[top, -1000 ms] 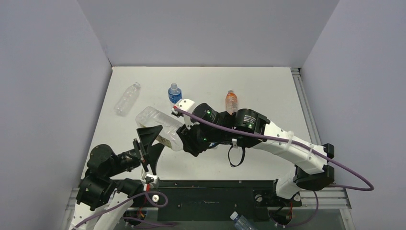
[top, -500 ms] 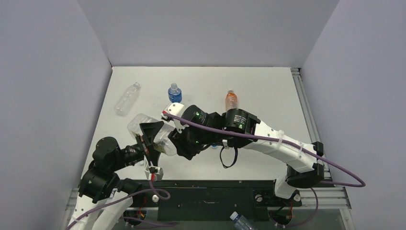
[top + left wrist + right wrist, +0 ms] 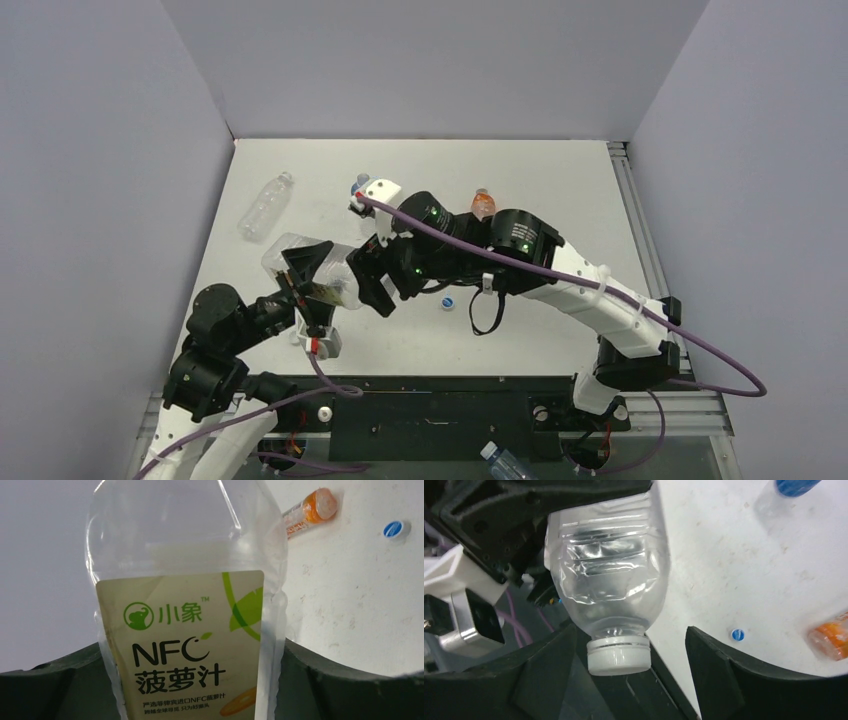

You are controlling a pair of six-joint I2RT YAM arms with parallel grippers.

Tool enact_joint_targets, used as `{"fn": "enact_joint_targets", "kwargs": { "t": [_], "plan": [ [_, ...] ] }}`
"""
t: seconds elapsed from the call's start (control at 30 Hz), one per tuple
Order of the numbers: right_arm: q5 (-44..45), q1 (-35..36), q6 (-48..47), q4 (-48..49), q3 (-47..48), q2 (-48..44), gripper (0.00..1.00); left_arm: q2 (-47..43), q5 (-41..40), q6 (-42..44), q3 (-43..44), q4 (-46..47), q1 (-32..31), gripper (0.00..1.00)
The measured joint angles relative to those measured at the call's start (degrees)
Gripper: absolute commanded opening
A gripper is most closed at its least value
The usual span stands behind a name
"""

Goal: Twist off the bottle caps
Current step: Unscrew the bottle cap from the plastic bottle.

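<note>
Left end effector (image 3: 312, 290) clamped on juice bottle (image 3: 185, 630). White cap (image 3: 618, 655) on neck, between wide-apart fingers of right end effector (image 3: 372, 283), not pinched. Loose blue cap (image 3: 447, 303) on surface (image 3: 520, 190).

We identify the juice bottle (image 3: 606, 580) as thin, clear, glossy plastic with a creased wall. Its label (image 3: 185, 645) is a smooth printed film. The white cap (image 3: 619, 656) is ridged matt plastic. The right tool (image 3: 621, 645) is matt black plastic. The counter (image 3: 749, 580) is matt white and scuffed.
</note>
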Motion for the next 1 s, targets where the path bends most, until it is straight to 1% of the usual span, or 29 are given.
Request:
{"fn": "enact_joint_targets", "kwargs": {
  "t": [0.1, 0.17, 0.23, 0.3, 0.37, 0.43, 0.5, 0.63, 0.87, 1.0],
  "plan": [
    [3.5, -1.73, 0.63, 2.99, 2.03, -0.92, 0.8, 1.18, -2.38, -9.99, 0.09, 4.17, -0.02, 0.13],
    [6.05, -2.56, 1.18, 5.62, 2.08, -2.54, 0.8, 2.56, -4.28, -18.43, 0.63, 7.26, -0.02, 0.1],
    [8.74, -3.1, 1.55, 8.63, 2.05, -4.55, 0.81, 4.09, -6.43, -28.3, 1.57, 10.56, -0.02, 0.08],
    [11.41, -3.15, 1.66, 13.31, 1.29, -7.17, 0.81, 5.4, -8.46, -40.22, 2.62, 13.9, -0.02, 0.08],
    [13.31, -3.08, 1.7, 17.29, 0.15, -9.38, 0.82, 6.32, -9.84, -50.01, 3.37, 16.46, 0.0, 0.07],
    [15.56, -2.93, 1.7, 22.1, -1.55, -11.56, 0.82, 6.91, -9.94, -58.88, 3.74, 18.82, 0.0, 0.07],
    [17.59, -2.86, 1.68, 25.99, -2.54, -12.5, 0.81, 7.3, -9.25, -64.87, 3.8, 20.41, 0.0, 0.06],
    [19.41, -2.86, 1.55, 31.01, -2.34, -11.45, 0.81, 7.8, -6.91, -70.84, 3.8, 21.55, 0.0, 0.05],
    [18.05, -2.16, 1.53, 34.1, 1.73, -4.28, 0.79, 7.78, -4.57, -72.28, 3.8, 22.38, 0.0, 0.03],
    [16.61, -1.79, 1.57, 35.01, 2.51, -1.49, 0.72, 7.8, -4.15, -72.3, 3.8, 22.8, 0.0, 0.02]
  ]
}}
